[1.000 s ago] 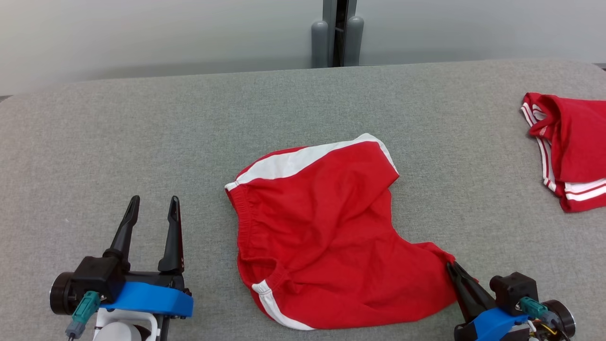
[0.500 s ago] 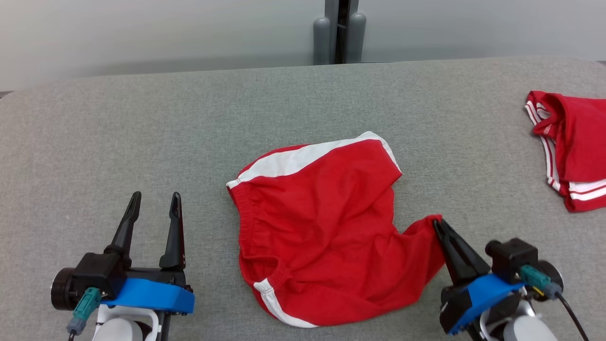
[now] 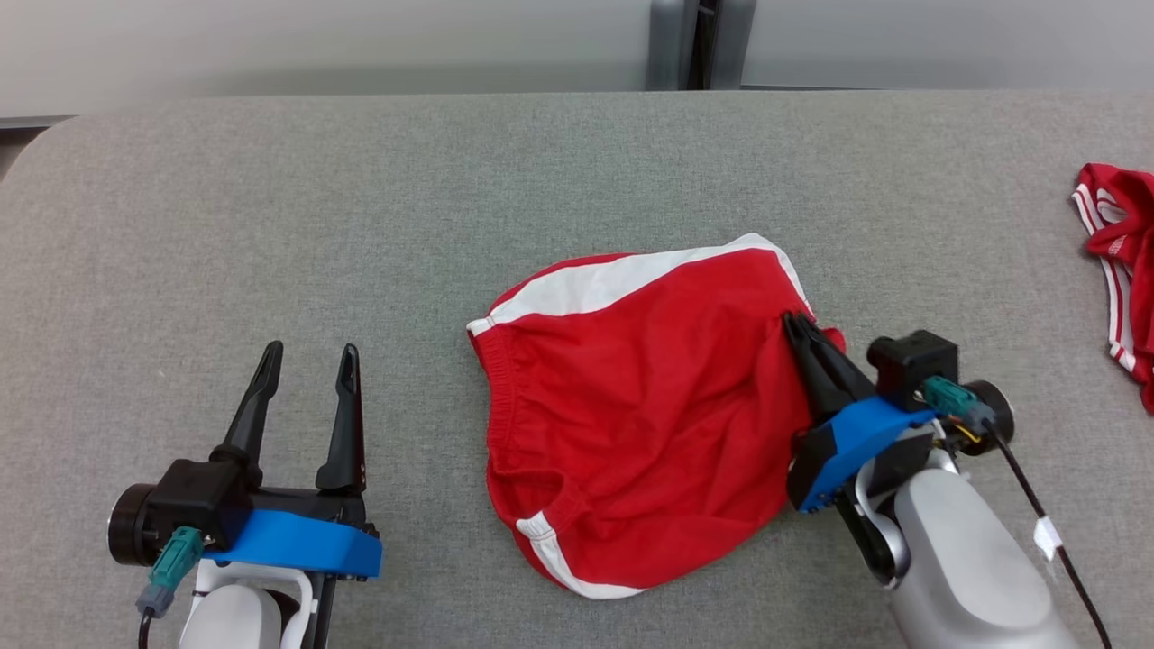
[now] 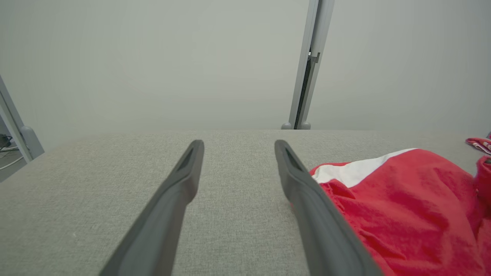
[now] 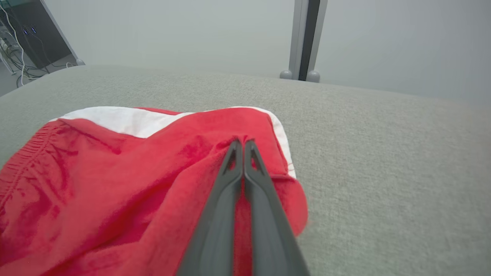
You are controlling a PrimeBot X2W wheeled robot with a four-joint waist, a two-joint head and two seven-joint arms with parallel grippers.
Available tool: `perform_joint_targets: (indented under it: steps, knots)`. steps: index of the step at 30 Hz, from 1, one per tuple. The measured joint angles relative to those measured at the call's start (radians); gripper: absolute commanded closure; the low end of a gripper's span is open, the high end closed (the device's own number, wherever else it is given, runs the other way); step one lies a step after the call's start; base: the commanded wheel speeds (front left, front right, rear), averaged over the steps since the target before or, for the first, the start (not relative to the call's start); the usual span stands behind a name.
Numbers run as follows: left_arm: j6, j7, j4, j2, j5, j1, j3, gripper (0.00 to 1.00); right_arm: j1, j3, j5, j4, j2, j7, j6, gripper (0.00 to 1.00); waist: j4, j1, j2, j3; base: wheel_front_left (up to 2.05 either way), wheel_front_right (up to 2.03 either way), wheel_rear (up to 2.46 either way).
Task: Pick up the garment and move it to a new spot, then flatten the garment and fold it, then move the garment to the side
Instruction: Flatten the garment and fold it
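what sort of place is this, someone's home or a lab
Probably a robotics lab or test room, not a home: a wide grey fabric-covered table, bare pale wall panels joined by a grey metal post, and loose cables beside a dark cabinet at the edge.

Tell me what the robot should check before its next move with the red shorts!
1. Grip: the right gripper is shut on a corner of the red shorts: ok.
2. Spare arm: the left gripper is open and apart from the shorts: ok.
3. Shorts flat on the table: not ok. They are wrinkled, and the gripped corner is over the rest of the cloth.
4. Neighbours: the other red garment lies well apart, at the right edge of the head view: ok.
5. How many cloth layers the right gripper pinches: cannot tell.
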Motion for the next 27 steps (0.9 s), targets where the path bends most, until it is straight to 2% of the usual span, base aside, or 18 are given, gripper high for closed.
perform_joint_targets:
  steps: [1, 2, 3, 4, 9, 13, 19, 27]
  knots:
    - [0.000, 0.000, 0.000, 0.000, 0.000, -0.001, -0.001, 0.00, -0.020, 0.004, 0.000, 0.034, 0.006, -0.008, 0.000, 1.00, 0.002, 0.0000, 0.0000, 0.002, 0.00, 0.00, 0.00]
    - [0.000, 0.000, 0.000, 0.000, 0.000, -0.001, -0.001, 0.00, -0.037, 0.008, 0.000, 0.065, 0.012, -0.021, 0.000, 0.96, 0.003, 0.0000, 0.0000, 0.003, 0.00, 0.00, 0.00]
    - [0.000, 0.000, 0.001, 0.000, 0.000, -0.001, -0.001, 0.00, -0.049, 0.010, -0.002, 0.094, 0.016, -0.035, 0.000, 0.67, 0.003, 0.0000, 0.0000, 0.003, 0.00, 0.00, 0.00]
    - [0.001, 0.000, 0.001, 0.000, 0.000, -0.001, -0.002, 0.00, -0.059, 0.012, -0.003, 0.121, 0.018, -0.051, 0.000, 0.00, 0.002, 0.0000, 0.0000, 0.002, 0.00, 0.00, 0.00]
    - [0.001, 0.000, 0.001, 0.000, 0.003, 0.002, 0.011, 0.00, -0.079, 0.004, -0.011, 0.188, 0.026, -0.138, 0.000, 0.00, -0.013, 0.0000, 0.0000, -0.012, 0.00, 0.00, 0.00]
    - [0.001, 0.000, 0.000, 0.000, 0.012, 0.023, 0.020, 0.00, -0.067, -0.027, -0.016, 0.160, 0.020, -0.165, 0.000, 0.00, -0.037, 0.0000, 0.0000, -0.033, 0.00, 0.00, 0.00]
    - [-0.002, 0.000, -0.010, 0.000, 0.025, 0.062, 0.034, 0.00, 0.062, -0.101, -0.035, -0.040, 0.005, -0.170, 0.000, 0.00, -0.073, 0.0000, 0.0000, -0.075, 0.00, 0.00, 0.00]
    - [-0.009, 0.000, -0.020, 0.000, 0.037, 0.107, 0.044, 0.00, 0.279, -0.177, -0.044, -0.253, 0.018, -0.169, 0.000, 0.00, -0.102, 0.0000, 0.0000, -0.123, 0.00, 0.00, 0.00]
